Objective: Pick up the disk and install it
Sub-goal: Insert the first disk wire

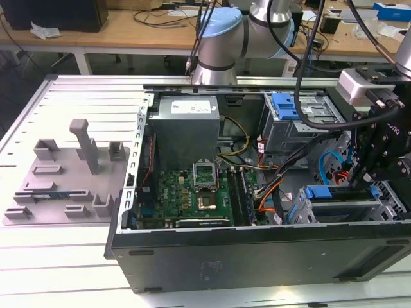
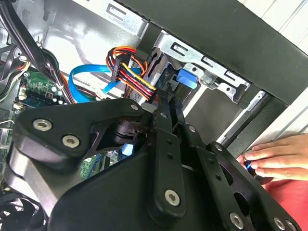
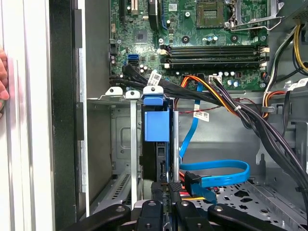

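An open desktop computer case (image 1: 257,253) lies on its side on a white slatted table (image 1: 58,256), its green motherboard (image 1: 192,192) and grey power supply (image 1: 186,125) exposed, while a Universal Robots arm (image 1: 221,38) reaches over it from the far side. The black gripper (image 3: 166,190) hangs above the drive cage (image 1: 334,205) at the near corner of the case on the exterior view's right, its fingers drawn close together on the rear edge of the disk (image 3: 156,127), which stands on edge in a slot of that cage with its bright blue carrier bracket showing between the metal rails. In the second wrist view the gripper's black linkages (image 2: 163,159) crowd the foreground, with a bundle of red, yellow and orange power wires (image 2: 130,77) and a blue data cable (image 3: 216,173) just beside the cage. A person's hand (image 2: 276,156) rests on the table just outside the case wall. To the exterior view's left, right beside the case, sits a grey plastic fixture tray (image 1: 67,179) with upright posts. A wooden workbench (image 1: 128,25) stands beyond.
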Controlling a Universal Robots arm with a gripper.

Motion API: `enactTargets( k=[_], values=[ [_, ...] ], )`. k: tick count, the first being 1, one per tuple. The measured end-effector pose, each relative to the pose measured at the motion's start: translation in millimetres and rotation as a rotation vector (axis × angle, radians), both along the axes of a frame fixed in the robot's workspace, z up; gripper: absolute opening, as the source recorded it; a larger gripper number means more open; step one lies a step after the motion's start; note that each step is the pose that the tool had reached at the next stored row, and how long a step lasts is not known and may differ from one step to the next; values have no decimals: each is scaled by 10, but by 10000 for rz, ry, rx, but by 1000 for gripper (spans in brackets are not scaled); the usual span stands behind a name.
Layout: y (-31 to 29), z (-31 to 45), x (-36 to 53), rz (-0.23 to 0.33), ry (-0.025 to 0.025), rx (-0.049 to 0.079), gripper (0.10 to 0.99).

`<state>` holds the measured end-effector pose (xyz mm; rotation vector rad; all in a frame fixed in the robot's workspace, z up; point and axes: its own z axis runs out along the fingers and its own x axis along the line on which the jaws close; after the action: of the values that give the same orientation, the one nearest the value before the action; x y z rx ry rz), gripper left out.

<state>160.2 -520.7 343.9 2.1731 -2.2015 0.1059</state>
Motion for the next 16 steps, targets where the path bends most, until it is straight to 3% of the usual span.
enactTargets(
  k=[16],
  values=[
    [0,-18,0,-118,-1,-2,169]
  ],
)
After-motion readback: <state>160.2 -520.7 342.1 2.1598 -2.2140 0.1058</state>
